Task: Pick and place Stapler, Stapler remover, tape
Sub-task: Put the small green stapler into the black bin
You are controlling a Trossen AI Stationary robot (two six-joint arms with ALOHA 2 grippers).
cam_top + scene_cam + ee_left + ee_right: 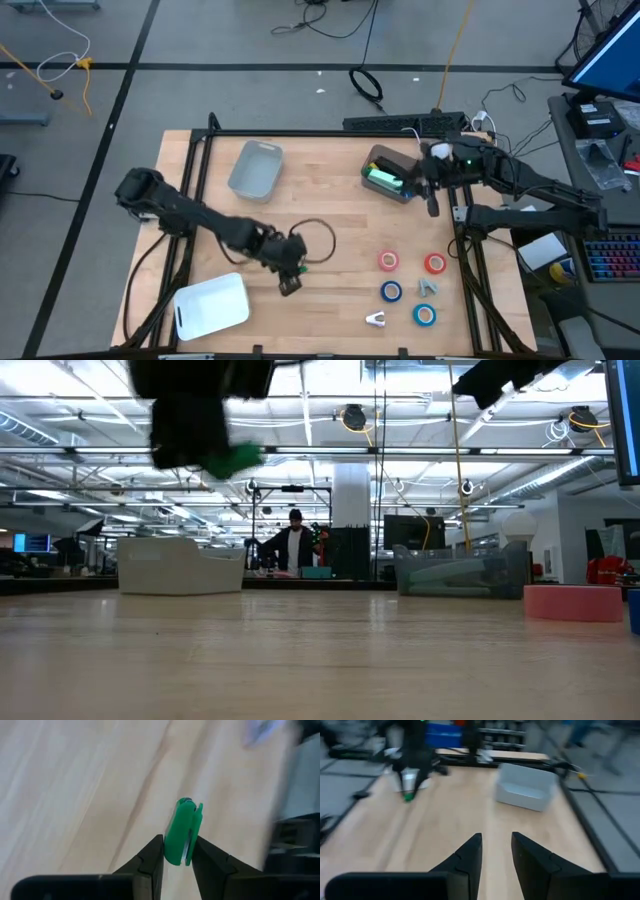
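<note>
My left gripper (178, 842) hangs over the table's near left part (290, 280), shut on a small green stapler (183, 827). In the low view the gripper and its green load (236, 458) are well above the tabletop. Another green stapler (384, 178) lies in the blue-grey bin (400, 160) at the far right. My right gripper (496, 840) (432, 200) is open and bare, raised beside that bin. Red tape rolls (389, 261) (434, 264), blue tape rolls (391, 291) (425, 315) and two stapler removers (376, 319) (428, 287) lie flat at the near right. My left gripper pinches the green stapler by its two flat sides (170, 851) between the two fingers, at the end nearest the gripper. The fingers slant down from the table's left. The stapler sticks out past the fingertips, lifted clear of the table.
A grey bin (257, 167) stands at the far centre-left and a white bin (212, 305) at the near left. A black cable loop (318, 238) lies beside my left gripper. Bare wood stretches across the middle. A person stands far behind the table (294, 545).
</note>
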